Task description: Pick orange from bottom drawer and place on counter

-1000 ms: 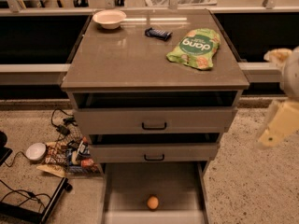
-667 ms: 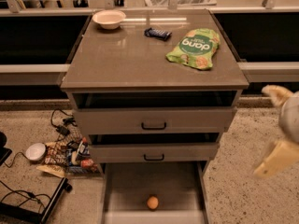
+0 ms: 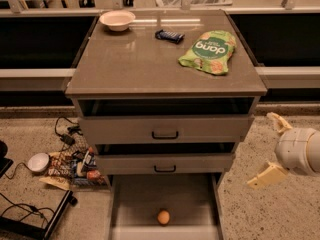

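The orange (image 3: 163,217) sits near the front of the open bottom drawer (image 3: 145,194), on its bare floor. We judge it light, firm and apt to roll, best pinched across its middle. At right, beside the cabinet (image 3: 165,129), the claw (image 3: 265,150) hangs spread wide, empty, touching nothing.

Gripper (image 3: 261,150) low at right, jaws spread

Three drawers (image 3: 165,130), one orange (image 3: 163,217), one bowl (image 3: 117,20), one snack bag (image 3: 209,51), one dark packet (image 3: 169,35), one claw (image 3: 260,150) right of the drawers.
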Robot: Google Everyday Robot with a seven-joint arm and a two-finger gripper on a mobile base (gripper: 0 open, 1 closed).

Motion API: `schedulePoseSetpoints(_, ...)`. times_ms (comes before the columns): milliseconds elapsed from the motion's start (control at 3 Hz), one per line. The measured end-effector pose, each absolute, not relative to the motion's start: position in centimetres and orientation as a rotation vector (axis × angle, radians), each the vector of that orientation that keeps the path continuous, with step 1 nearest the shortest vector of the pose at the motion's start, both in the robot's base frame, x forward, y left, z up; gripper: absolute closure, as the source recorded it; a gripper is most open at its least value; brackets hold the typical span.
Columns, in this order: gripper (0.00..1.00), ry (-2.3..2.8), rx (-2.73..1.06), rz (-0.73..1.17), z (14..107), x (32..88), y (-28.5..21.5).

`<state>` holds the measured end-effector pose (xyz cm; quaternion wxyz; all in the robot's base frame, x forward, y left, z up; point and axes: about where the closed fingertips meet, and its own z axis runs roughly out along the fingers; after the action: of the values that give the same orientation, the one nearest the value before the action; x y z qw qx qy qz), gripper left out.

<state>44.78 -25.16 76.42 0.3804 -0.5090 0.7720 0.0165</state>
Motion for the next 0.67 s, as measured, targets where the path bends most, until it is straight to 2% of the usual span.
schedulePoseSetpoints(333,0.0,1.971,-1.305,0.046,76.5,44.6,-25.0)
schedulePoseSetpoints(667,0.0,1.99,-1.349,0.061,72.8,45.6,-24.1)
